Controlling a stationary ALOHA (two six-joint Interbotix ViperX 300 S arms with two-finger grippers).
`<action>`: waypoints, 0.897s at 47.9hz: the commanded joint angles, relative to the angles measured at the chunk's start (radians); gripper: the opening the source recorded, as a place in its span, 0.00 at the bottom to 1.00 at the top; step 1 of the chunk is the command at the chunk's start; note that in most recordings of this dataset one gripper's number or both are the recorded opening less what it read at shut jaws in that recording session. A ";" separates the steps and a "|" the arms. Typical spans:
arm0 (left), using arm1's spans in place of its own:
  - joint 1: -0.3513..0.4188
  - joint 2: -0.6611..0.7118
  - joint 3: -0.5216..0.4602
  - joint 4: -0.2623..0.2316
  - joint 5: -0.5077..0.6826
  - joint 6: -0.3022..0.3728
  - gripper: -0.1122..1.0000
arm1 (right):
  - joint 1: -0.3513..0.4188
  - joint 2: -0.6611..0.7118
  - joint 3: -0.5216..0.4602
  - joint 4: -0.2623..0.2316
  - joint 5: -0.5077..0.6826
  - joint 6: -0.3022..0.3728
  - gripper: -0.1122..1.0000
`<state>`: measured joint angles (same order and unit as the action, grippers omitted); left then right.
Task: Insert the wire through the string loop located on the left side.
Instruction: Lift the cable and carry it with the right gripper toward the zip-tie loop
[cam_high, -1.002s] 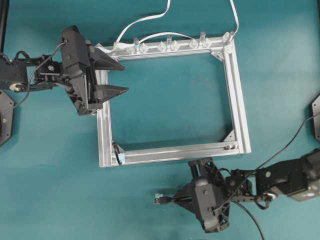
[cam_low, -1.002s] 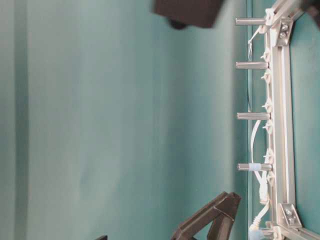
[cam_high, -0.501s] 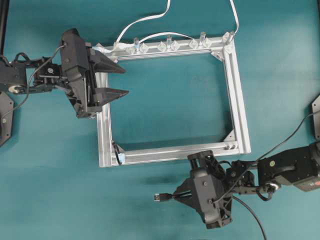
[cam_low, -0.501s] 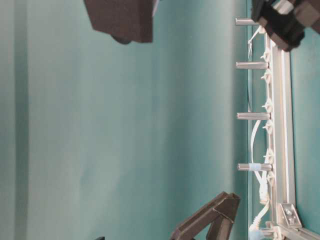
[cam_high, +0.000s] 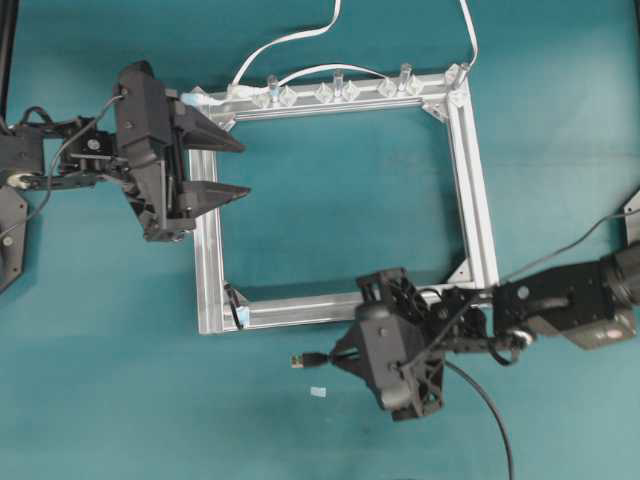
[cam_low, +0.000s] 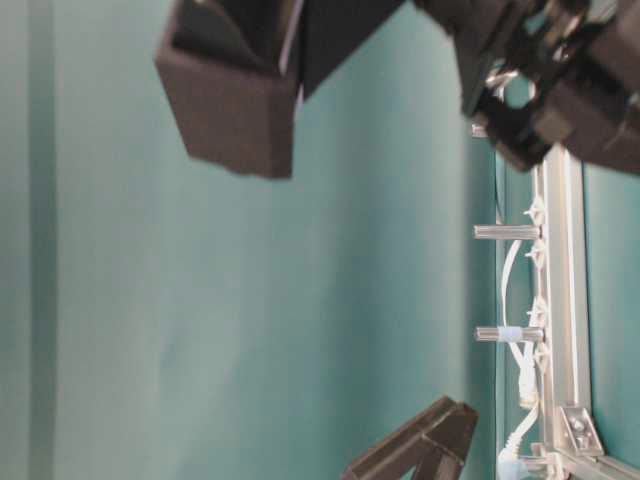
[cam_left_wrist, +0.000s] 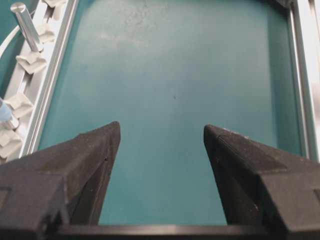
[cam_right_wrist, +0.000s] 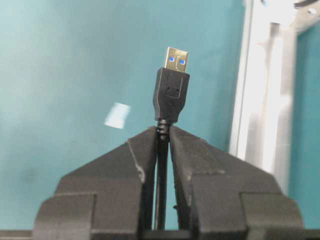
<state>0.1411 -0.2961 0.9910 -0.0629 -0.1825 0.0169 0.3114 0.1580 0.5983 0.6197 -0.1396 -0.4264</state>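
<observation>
Right now my right end effector (cam_high: 335, 358) is clamped on the wire (cam_right_wrist: 161, 200) just behind the plug (cam_right_wrist: 171, 95), jaws nearly closed on the thin cable, plug sticking out ahead with its metal tip pointing left in the overhead view. It sits just below the bottom rail of the aluminium frame (cam_high: 478, 200), near that rail's middle. The rest of the wire trails off toward the lower right of the surface (cam_high: 120, 380).

My left end effector (cam_high: 228, 165) is wide open and holds nothing, hovering over the frame's left rail near the top corner.

The string loop (cam_high: 234, 305), as far as I can tell, is the small dark thing with a pale tab at the frame's bottom-left inner corner; too small to read its opening or orientation.

Risks as I see them:
- Loop is tiny and limp. The plug could push it flat rather than thread it.
- Plug is wide against the loop; any yaw error and its shoulder probably snags.
- Grip is on cable, not plug body, so the plug can droop or twist on contact.
- Frame rail is close: a low approach clips it.
- Small pale scrap (cam_high: 318, 391) on the surface below the plug is not the target.
</observation>
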 joint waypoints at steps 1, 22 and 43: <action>-0.006 -0.037 -0.002 0.003 0.011 0.000 0.72 | -0.034 -0.037 -0.037 -0.048 0.028 -0.002 0.19; -0.025 -0.147 0.048 0.002 0.074 -0.002 0.72 | -0.132 -0.037 -0.066 -0.192 0.114 -0.002 0.19; -0.032 -0.225 0.086 0.003 0.120 -0.014 0.72 | -0.164 -0.037 -0.063 -0.224 0.110 -0.002 0.19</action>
<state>0.1150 -0.5047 1.0830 -0.0629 -0.0644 0.0107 0.1549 0.1580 0.5553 0.4019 -0.0215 -0.4264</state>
